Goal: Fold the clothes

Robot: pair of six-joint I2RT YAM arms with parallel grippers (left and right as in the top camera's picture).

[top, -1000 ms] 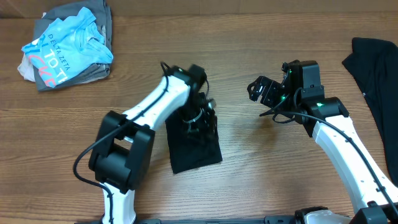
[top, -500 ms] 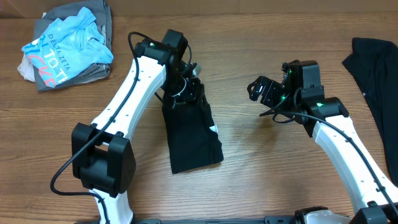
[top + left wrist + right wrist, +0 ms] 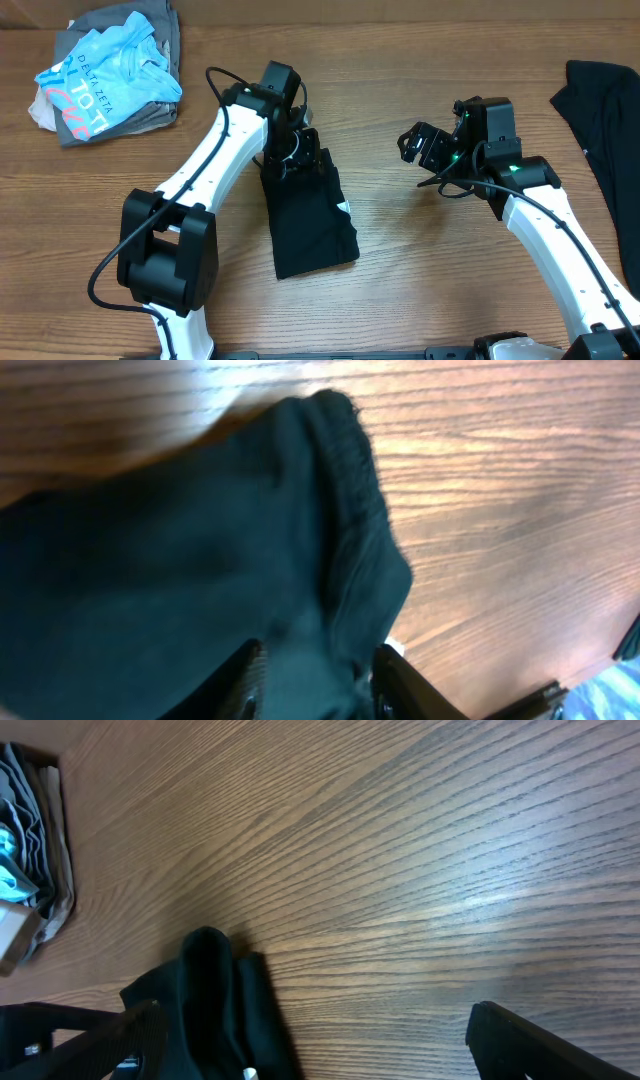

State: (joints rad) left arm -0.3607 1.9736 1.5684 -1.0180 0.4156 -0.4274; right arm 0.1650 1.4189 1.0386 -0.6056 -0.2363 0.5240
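A black T-shirt [image 3: 312, 225], folded into a long narrow strip, lies on the wooden table [image 3: 400, 270] at the centre, with a small white tag [image 3: 346, 207] on its right edge. My left gripper [image 3: 298, 160] is above the strip's far end. In the left wrist view its fingers [image 3: 242, 678] are above a bunched fold of the black fabric [image 3: 180, 560], the left gripper [image 3: 315, 685] partly open. My right gripper [image 3: 420, 145] hovers open to the right of the shirt. In the right wrist view the right gripper [image 3: 310, 1055] holds nothing and the shirt [image 3: 215, 1010] lies beside its left finger.
A pile of folded clothes [image 3: 105, 70] with a light blue printed shirt on top sits at the far left corner. Another black garment [image 3: 605, 110] lies spread at the right edge. Bare wood runs between the two arms.
My left gripper moved from the middle of the shirt up to its far end, and its jaws narrowed above the fabric. The strip now lies longer. The right arm stayed still.
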